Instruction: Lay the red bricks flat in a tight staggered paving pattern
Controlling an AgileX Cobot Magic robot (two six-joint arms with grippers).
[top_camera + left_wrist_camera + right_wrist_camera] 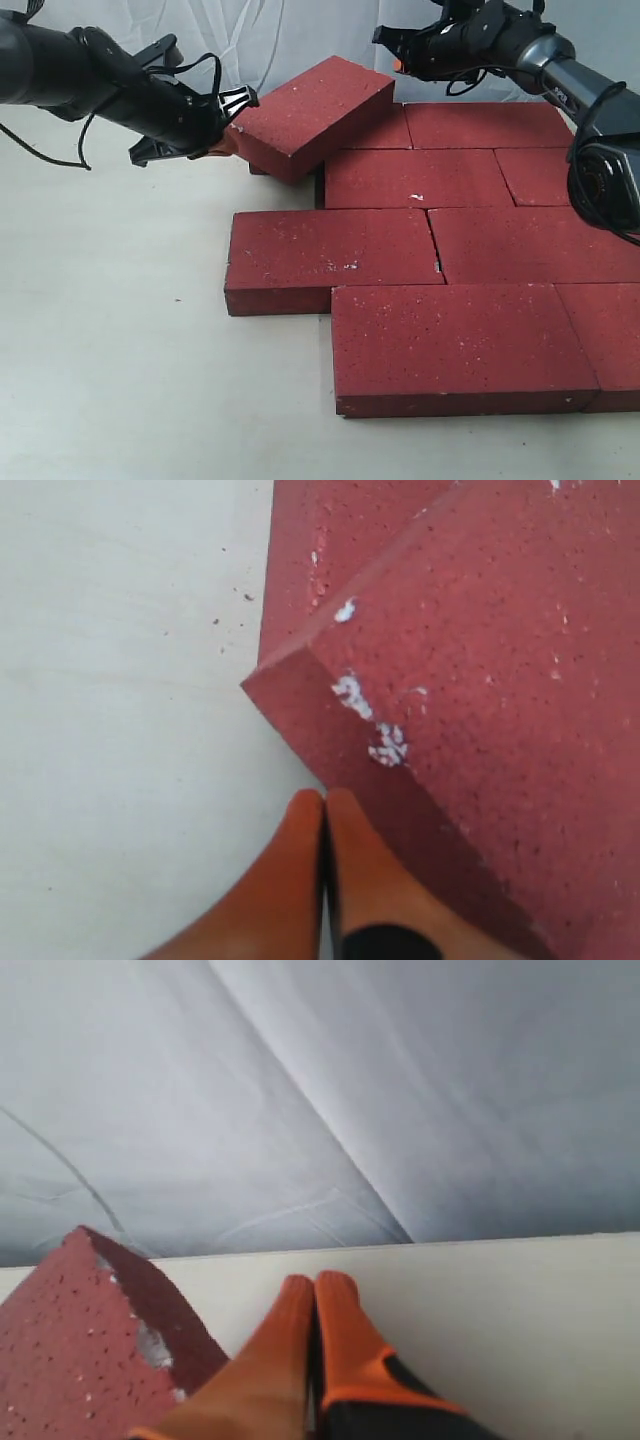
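Nearest, the flat red bricks (465, 345) are being seen laid in tight staggered rows running left to right. Farther back on the left, one tilted brick (315, 115) is being propped on the far row, its long axis skewed to those rows and pointing from near-left up to far-right. Its low left corner is being met, touching or just beside, by the left gripper (225, 140), clenched on nothing. This arm is being judged the nearer. Farthest, the right gripper (398, 65), likewise clenched empty, is being held just beyond the raised end.
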